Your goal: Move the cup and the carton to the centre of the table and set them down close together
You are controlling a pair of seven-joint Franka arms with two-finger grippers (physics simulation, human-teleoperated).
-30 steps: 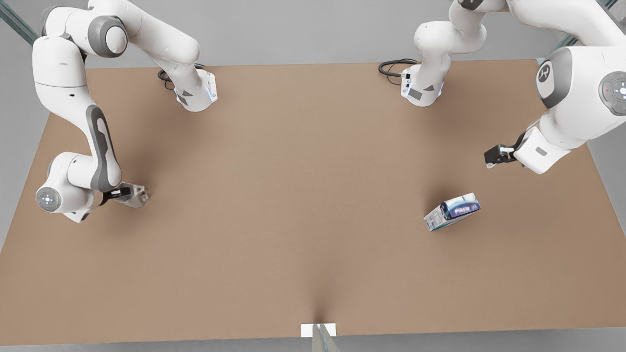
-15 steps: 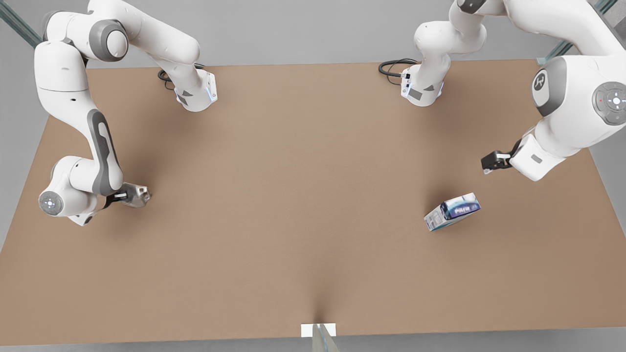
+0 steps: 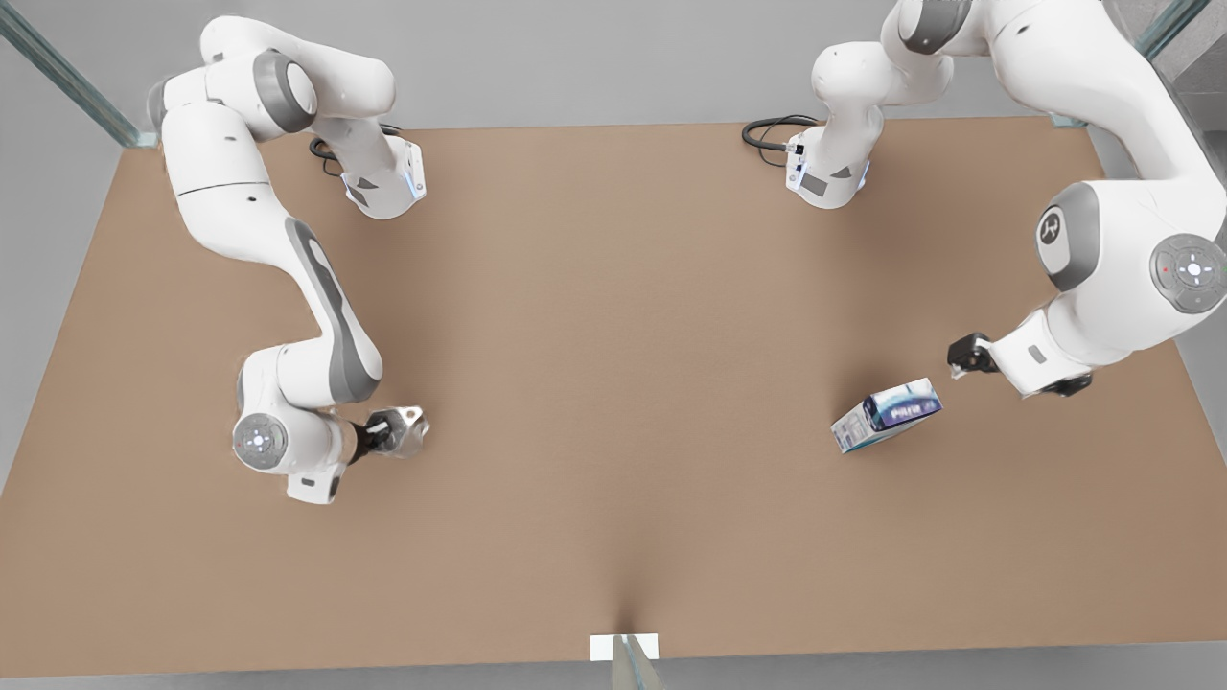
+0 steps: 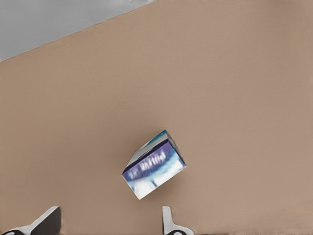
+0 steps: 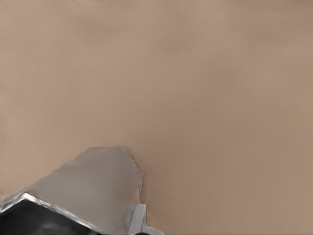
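Front view: right tool [image 3: 391, 432] gripping cup [image 3: 408, 428].

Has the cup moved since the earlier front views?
Yes. Gripped by the right gripper, the cup has travelled toward the table centre, from the front view's left of the nearby arm base to about straight in front of it.

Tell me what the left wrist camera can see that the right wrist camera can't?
The left wrist view has the carton lying on the table, with the open left gripper poised just short of it, fingers spread wide. The right wrist view has the cup instead, gripped in the right gripper and seen very close. Both views share the plain tan tabletop.
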